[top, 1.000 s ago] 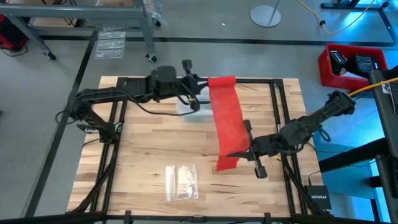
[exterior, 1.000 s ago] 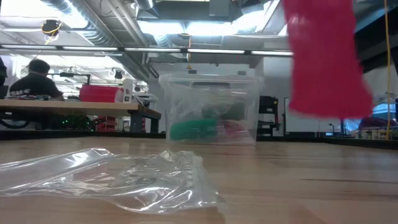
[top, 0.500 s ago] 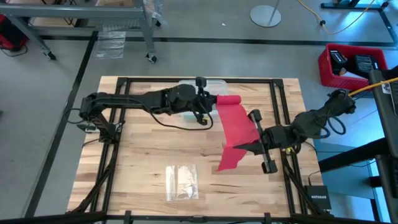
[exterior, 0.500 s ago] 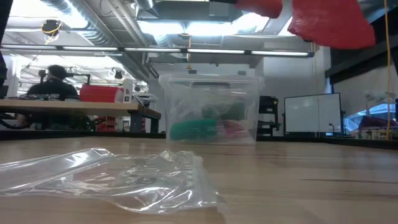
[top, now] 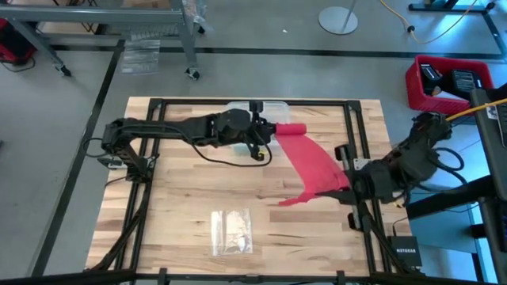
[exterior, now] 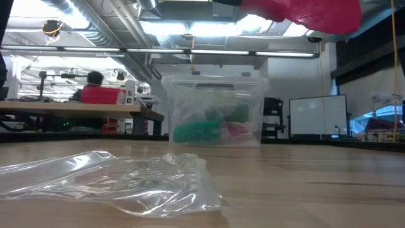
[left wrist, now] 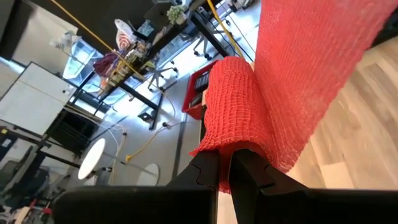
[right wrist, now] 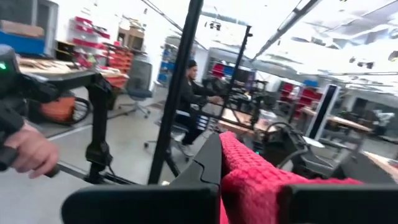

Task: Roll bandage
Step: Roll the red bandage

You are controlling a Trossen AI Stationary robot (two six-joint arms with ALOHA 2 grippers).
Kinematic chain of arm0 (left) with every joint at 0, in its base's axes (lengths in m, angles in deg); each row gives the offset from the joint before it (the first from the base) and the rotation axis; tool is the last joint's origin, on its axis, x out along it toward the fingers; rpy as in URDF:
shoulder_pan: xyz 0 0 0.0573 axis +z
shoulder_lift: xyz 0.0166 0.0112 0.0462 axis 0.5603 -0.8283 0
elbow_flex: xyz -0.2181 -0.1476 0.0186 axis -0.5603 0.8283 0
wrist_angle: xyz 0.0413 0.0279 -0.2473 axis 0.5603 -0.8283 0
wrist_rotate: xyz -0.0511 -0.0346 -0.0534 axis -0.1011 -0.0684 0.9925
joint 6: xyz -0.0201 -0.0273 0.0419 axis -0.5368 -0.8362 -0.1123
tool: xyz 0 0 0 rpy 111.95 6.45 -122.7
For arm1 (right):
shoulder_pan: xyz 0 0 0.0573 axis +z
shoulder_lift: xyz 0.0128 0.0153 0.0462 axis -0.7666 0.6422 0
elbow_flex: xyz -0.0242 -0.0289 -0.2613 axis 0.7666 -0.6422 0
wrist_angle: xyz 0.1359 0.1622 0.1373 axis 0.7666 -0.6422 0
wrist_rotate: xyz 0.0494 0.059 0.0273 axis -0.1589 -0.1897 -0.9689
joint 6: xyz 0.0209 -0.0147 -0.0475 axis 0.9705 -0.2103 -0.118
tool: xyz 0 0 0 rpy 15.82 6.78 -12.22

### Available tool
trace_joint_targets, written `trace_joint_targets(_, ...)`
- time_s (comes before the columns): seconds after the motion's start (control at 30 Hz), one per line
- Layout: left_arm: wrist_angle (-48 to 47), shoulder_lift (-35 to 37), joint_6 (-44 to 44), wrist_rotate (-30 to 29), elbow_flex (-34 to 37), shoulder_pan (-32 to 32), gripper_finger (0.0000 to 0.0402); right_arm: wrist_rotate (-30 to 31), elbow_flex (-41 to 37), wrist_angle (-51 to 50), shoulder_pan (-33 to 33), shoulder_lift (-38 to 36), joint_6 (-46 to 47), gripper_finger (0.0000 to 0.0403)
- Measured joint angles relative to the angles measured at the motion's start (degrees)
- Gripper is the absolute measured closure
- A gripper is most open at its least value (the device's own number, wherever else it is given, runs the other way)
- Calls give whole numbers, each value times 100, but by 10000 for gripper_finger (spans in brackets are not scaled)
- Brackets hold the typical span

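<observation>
- We see the left claw (left wrist: 225, 167) with its two dark fingers (left wrist: 208, 174) clamped together on the rolled end of the red bandage (left wrist: 239, 121).
- The flat red band rises from the roll, taut.
- Beside it lies the pale wood desk (left wrist: 364, 130).
- Beyond, we see a red crate (left wrist: 200, 87) and a yellow cable (left wrist: 149, 140) on the floor.

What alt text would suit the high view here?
Seen from above, two dark arms stretch a red bandage over a wooden table: the left pincer grips its rolled end, the right pincer its loose end. A clear plastic bag lies near the front.
</observation>
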Motion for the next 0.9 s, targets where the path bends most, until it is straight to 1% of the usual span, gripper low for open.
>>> trace_joint_targets(0.13,13,8,6,70,0,-55,391,534,0,102,309,-2,-319,398)
trace_joint_targets(0.23,-66,8,76,75,2,-163,391,841,149,129,394,-2,-592,398)
trace_joint_targets(0.4,-58,8,281,73,2,-424,391,889,611,156,390,-19,-862,398)
trace_joint_targets(0.57,-41,-16,361,64,2,-706,391,1168,1158,140,377,-11,-1262,398)
trace_joint_targets(0.67,-22,-138,439,58,0,-878,391,1216,1466,144,211,-13,-1317,398)
trace_joint_targets(0.9,31,-419,502,17,-3,-1282,391,1213,1854,-27,-521,-49,-1311,398)
